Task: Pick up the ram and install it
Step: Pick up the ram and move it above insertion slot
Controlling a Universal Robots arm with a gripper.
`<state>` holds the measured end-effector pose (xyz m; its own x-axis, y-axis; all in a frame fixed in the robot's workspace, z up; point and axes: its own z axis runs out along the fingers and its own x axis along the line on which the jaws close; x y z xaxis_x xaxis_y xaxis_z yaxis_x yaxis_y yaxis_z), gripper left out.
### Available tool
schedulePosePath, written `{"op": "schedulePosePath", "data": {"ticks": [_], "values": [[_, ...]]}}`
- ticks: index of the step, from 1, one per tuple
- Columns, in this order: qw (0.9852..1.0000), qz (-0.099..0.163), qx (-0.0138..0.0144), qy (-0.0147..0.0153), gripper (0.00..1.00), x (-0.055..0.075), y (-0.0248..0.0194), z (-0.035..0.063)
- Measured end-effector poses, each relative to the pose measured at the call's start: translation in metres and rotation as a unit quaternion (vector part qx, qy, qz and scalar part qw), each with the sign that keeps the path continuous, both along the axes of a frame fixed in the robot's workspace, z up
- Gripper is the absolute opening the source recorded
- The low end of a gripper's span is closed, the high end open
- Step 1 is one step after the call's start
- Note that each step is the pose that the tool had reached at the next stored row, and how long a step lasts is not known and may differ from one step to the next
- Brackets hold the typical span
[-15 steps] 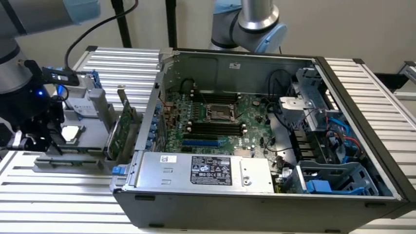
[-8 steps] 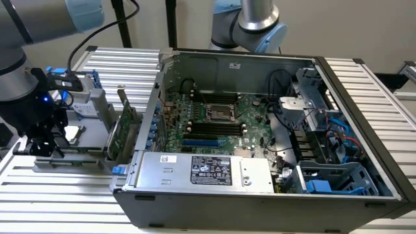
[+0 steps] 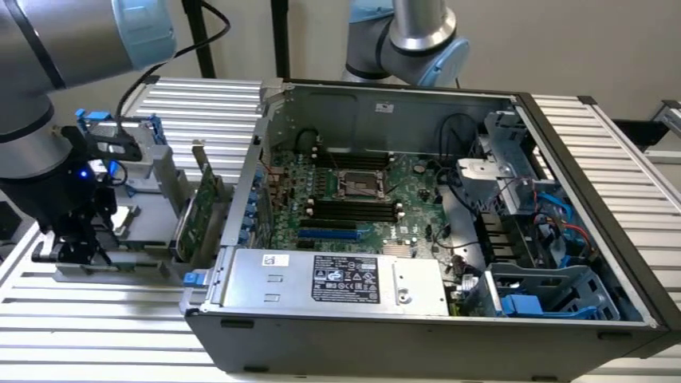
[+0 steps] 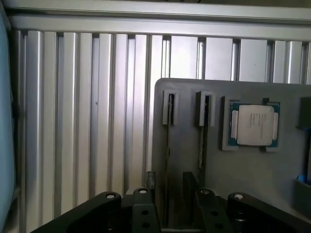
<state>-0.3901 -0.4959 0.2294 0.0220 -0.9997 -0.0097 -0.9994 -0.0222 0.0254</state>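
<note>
Grey plastic holder tray (image 4: 252, 170) on the ribbed aluminium table (image 4: 87, 121) keeps the thin, narrow ram stick (image 4: 168, 141) on edge in the slot nearest its edge. We see the black gripper (image 4: 170, 178) spread astride it.

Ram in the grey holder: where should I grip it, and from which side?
Likely best: grip the ram by its two flat faces near mid-length, coming straight down from above. It stands on edge in the slots of the holder, with its thin top edge free.
</note>
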Motion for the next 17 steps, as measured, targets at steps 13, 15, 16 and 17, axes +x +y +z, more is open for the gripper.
{"op": "schedulePosePath", "data": {"ticks": [13,15,16,17], "values": [[1.0,0.0,0.0001,-0.0001,1.0,0.0,0.0,-0.0237],[1.0,0.0,0.0002,-0.0001,1.0,0.0,0.0,-0.0273],[1.0,0.0,0.0006,-0.0001,1.0,0.0,0.0,-0.0291],[1.0,0.0,0.0016,0.0,1.0,0.0,0.0,-0.0306]]}}
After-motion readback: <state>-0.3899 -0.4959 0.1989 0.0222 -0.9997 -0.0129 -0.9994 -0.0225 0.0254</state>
